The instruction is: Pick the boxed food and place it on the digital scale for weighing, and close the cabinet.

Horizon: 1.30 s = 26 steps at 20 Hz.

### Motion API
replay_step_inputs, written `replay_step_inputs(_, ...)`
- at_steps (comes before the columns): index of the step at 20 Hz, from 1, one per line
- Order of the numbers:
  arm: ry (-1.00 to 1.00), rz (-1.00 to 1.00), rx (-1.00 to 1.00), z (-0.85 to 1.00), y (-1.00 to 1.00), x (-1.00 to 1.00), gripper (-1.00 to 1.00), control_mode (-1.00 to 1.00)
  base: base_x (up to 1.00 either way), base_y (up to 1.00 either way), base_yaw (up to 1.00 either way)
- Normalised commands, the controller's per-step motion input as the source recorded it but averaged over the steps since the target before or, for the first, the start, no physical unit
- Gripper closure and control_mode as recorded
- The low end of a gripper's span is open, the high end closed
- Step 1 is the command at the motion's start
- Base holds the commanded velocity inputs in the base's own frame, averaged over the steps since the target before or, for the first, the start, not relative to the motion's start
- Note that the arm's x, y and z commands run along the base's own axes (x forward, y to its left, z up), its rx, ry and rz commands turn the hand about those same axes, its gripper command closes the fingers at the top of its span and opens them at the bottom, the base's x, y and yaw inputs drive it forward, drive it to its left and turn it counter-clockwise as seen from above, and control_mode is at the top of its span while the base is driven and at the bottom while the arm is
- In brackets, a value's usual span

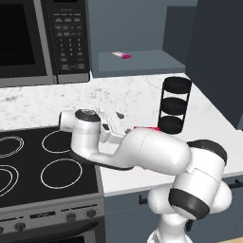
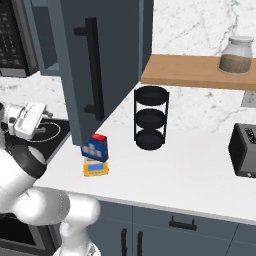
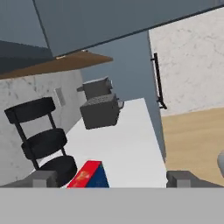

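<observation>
1. The boxed food (image 2: 95, 145) is standing upright on the digital scale (image 2: 95, 168), near the front edge of the white tabletop (image 2: 190, 165).
2. The cabinet (image 2: 97, 65) door is hanging open above the scale, its black bar handle (image 2: 93, 70) facing the right base camera.
3. The end effector (image 2: 31, 120) is hovering at 9 o'clock from the box, well apart from it and over the stove edge; its fingers are standing apart with nothing between them.
4. A black three-tier rack (image 2: 150, 117) is sitting at 2 o'clock from the box.
5. A toaster (image 2: 244, 150) is resting at the tabletop's far right.
6. In the hand view, the box's red top (image 3: 89, 175) is showing between the finger tips.
</observation>
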Motion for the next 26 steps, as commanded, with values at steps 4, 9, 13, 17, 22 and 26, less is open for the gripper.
replay_step_inputs(4,-0.34,0.00,0.02,0.80,0.00,-1.00,-1.00,-1.00,0.00,0.00,0.00)
replay_step_inputs(9,-0.41,0.03,0.16,0.73,-0.20,-1.00,-1.00,-1.00,0.00,0.00,0.00)
replay_step_inputs(13,-0.45,0.06,0.20,0.46,-0.40,-1.00,-1.00,-1.00,0.00,0.00,0.00)
replay_step_inputs(17,-0.41,0.04,0.28,0.05,-1.00,-1.00,-1.00,-1.00,0.00,0.00,0.00)
replay_step_inputs(22,-0.46,0.12,0.21,0.13,-0.90,-1.00,-1.00,-1.00,0.00,0.00,0.00)
replay_step_inputs(26,-0.43,0.11,0.02,0.09,-0.50,-1.00,-1.00,-1.00,0.00,0.00,0.00)
